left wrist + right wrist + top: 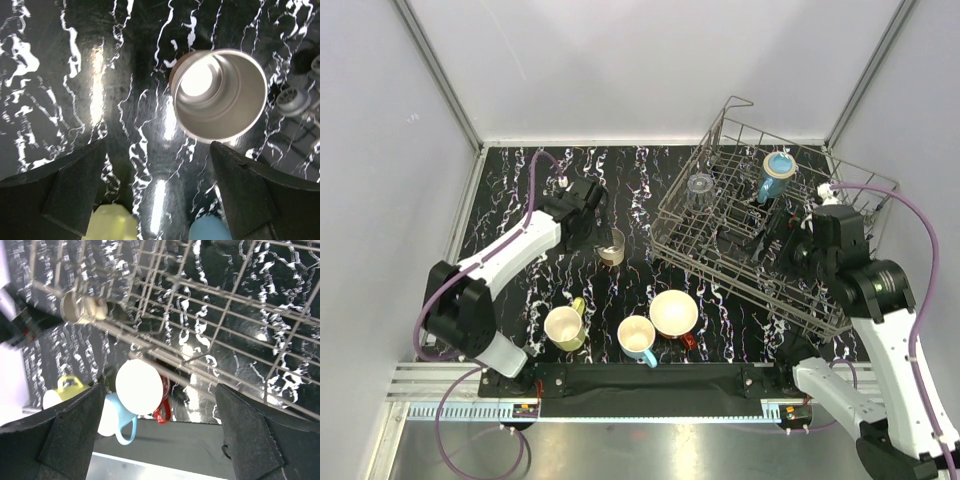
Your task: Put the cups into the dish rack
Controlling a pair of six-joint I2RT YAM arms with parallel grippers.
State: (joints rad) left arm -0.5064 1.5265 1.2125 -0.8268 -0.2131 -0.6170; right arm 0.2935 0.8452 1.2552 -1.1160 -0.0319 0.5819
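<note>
Top external overview: four cups loose on the table (520,170), two already in the rack.
Left gripper (592,222): spread wide, empty, hanging just beside the steel cup, not yet around it.
Steel cup (220,95): polished metal inside, a cream-brown patch outside, mouth turned toward the wrist camera. On the table's left middle, well apart from the other loose cups. Upright or tipped: upright.
Step in hand: judged to be the pick of the steel cup.
Method: advance until one finger stands either side of the wall, centre, close gently, lift straight. Slick metal, likely to slip or roll under an off-centre squeeze.
Yellow-green mug (564,328): pale inside, mouth up, near the front edge.
Light-blue mug (637,338): pale inside, mouth up, between its two neighbours.
Red mug (674,314): widest of the set, pale inside, near the rack's front wall.
Dish rack (740,280): grey wire, set askew on the table's right half.
Clear tumbler (701,188): inside the rack, far-left part.
Teal cup (776,175): inside the rack, far side, among the tines.
Right gripper (788,243): spread wide, empty, hanging over the rack's near right part.
</note>
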